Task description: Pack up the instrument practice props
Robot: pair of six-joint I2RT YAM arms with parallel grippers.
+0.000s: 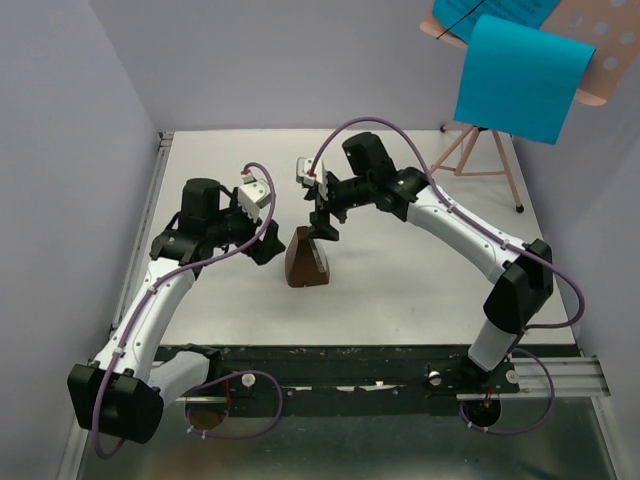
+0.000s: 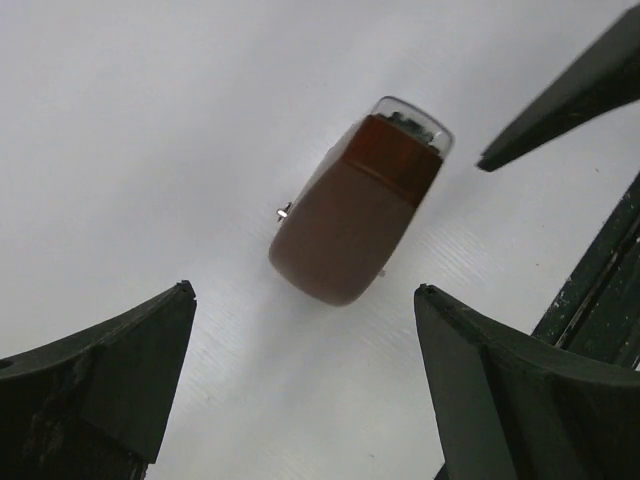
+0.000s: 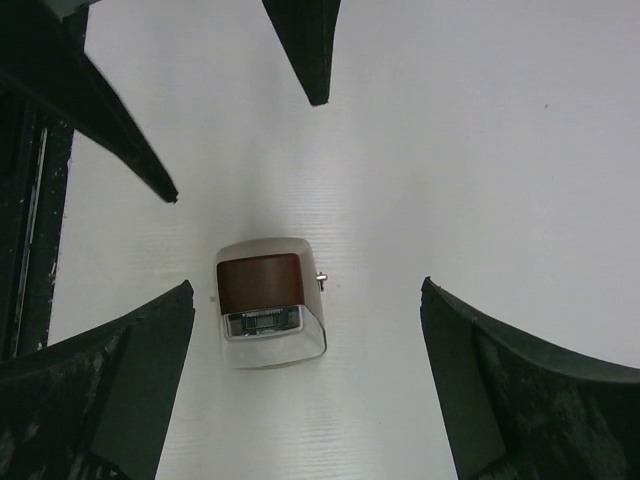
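Right end effector (image 1: 323,230) directly above metronome block (image 1: 305,266)

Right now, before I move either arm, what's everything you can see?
Metronome-like block: one, dark brown, table centre, between the hands.
Music stand: one, pink, perforated, far right corner.
Paper sheet: one, bright blue, hanging over the stand's desk; more blue behind it, cut off by the frame.
Table: one, white, under everything.
Left hand: one, black, open, left of the block.
Right hand: one, black, open, just behind the block.
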